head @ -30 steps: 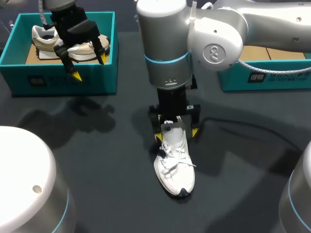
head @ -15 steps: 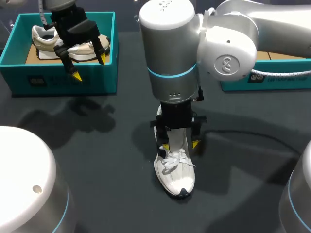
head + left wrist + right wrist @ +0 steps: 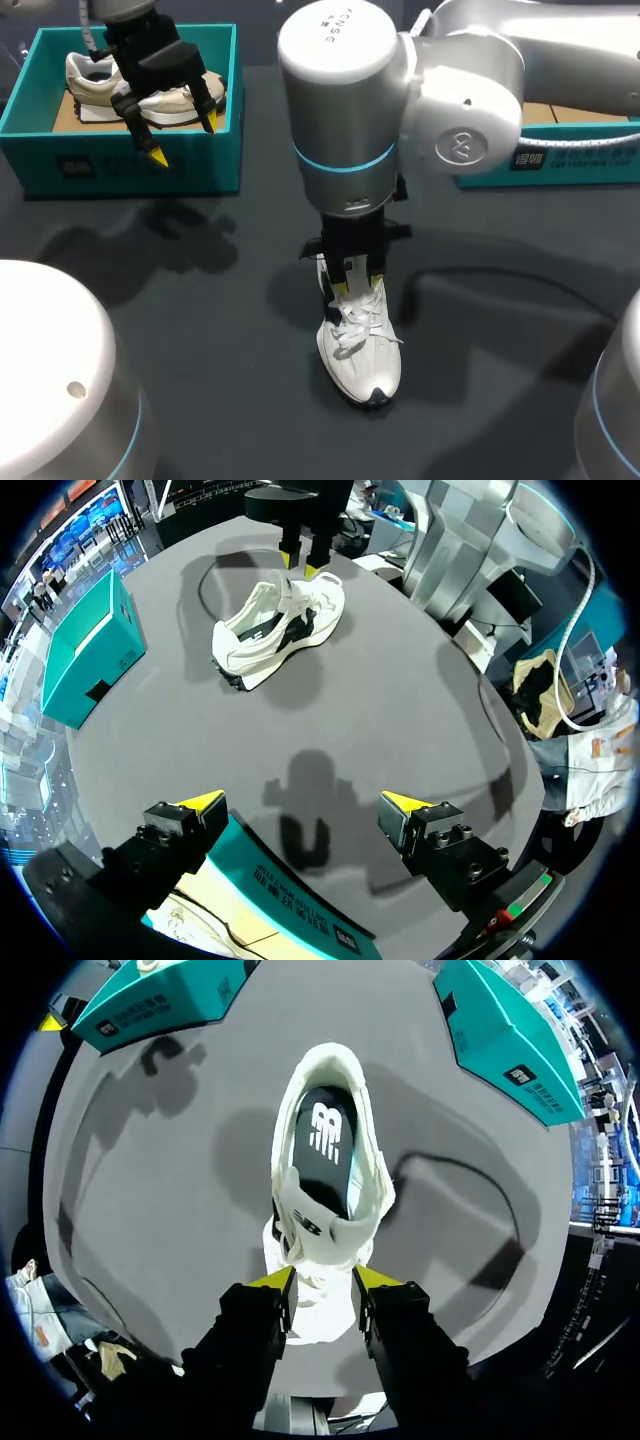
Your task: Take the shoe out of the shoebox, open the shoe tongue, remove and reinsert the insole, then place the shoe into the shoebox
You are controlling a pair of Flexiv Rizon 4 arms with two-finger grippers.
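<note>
At mid-table, right gripper (image 3: 322,1278) hangs vertical, pinching the shoe tongue (image 3: 310,1232); left gripper (image 3: 184,138), spread and empty, hovers over the front edge of the shoebox (image 3: 130,170).

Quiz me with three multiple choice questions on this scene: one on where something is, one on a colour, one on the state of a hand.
1. Where is the white shoe?
A) in a box
B) on the table, under the right hand
C) held up in the air

2. What colour are the left box and the right box?
A) teal
B) red
C) yellow

3. How is the left hand?
A) open and empty
B) shut on a shoe
C) shut on a lace

Answers:
1 B: the shoe stands on the table with the right hand at its tongue.
2 A: both boxes have teal walls.
3 A: its fingers stand wide apart with nothing between them.
</note>
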